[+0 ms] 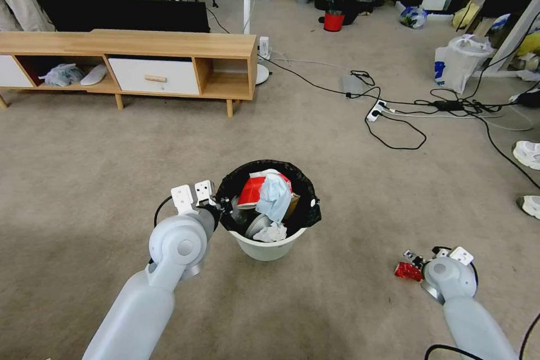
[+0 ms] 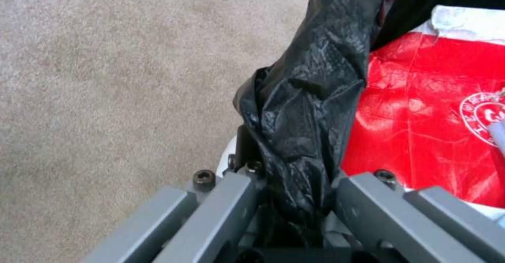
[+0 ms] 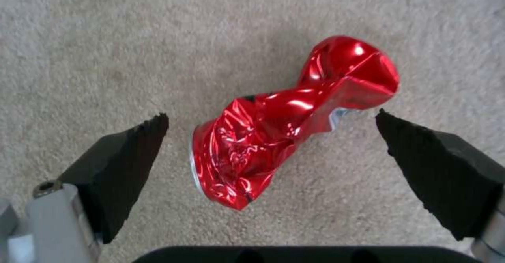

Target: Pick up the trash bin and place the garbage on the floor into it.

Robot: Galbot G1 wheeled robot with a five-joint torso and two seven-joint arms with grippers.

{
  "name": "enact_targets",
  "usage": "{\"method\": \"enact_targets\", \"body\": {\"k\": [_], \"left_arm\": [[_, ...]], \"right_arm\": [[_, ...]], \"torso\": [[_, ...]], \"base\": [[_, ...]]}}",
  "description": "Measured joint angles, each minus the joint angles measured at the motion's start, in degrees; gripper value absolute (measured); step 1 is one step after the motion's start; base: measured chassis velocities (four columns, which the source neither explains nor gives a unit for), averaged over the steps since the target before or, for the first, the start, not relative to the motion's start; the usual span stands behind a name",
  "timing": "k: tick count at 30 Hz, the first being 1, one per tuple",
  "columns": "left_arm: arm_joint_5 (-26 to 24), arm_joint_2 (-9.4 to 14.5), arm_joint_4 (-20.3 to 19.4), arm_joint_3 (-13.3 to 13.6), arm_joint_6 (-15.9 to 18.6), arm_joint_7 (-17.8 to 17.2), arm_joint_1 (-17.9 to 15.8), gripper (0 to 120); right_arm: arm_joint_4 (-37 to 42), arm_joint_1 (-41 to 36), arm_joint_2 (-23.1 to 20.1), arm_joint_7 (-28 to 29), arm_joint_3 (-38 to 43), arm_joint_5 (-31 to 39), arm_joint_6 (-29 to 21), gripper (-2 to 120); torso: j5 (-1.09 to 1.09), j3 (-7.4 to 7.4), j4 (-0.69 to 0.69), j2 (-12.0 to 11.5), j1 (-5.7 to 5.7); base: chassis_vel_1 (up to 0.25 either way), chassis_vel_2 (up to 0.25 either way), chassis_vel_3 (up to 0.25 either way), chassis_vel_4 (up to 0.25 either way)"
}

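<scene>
1. The trash bin (image 1: 269,236) stands on the carpet (image 1: 101,180) in front of the robot, near the middle of the floor. It is white, with a black bag (image 2: 305,109) folded over its rim.

2. The left gripper (image 2: 294,211) is closed on this rim. In the left wrist view one finger is outside the wall and one inside, and the black bag is pinched between them.

3. The bin already holds several pieces: a red-white packet (image 1: 253,188), a light blue mask (image 1: 274,196) and a crumpled white tissue (image 1: 271,232). They rise close to the rim.

4. One piece of garbage remains on the floor, a red can (image 3: 287,125), crushed and shiny. It lies to the right of the bin, well apart from it.

5. The right gripper (image 3: 271,156) hovers low over the can with its fingers spread wide, one black pad (image 3: 126,164) on each side and not touching it.

6. Risks, in my judgement:
   - The can is smooth and uneven, so it may slip or turn when the pads close, or the pads may press it into the carpet instead of catching it.
   - The left grip seems to be mostly on thin plastic. If the bin is lifted or tilted, the bag could slide and the bin could drop.
   - The bin is quite full, so the mask or the tissue may fall out when another piece is added.
</scene>
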Motion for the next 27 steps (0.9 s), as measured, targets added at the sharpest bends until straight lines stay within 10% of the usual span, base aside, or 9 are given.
{"method": "enact_targets", "body": {"k": [27], "left_arm": [[1.0, 0.0, 0.2, -0.1, -0.2, 0.5, 0.3, 2]], "right_arm": [[-7.7, 2.8, 2.2, -6.4, -0.8, -5.3, 2.5, 100]], "torso": [[0.0, 0.0, 0.0, 0.0, 0.0]], "base": [[0.0, 0.0, 0.0, 0.0]]}}
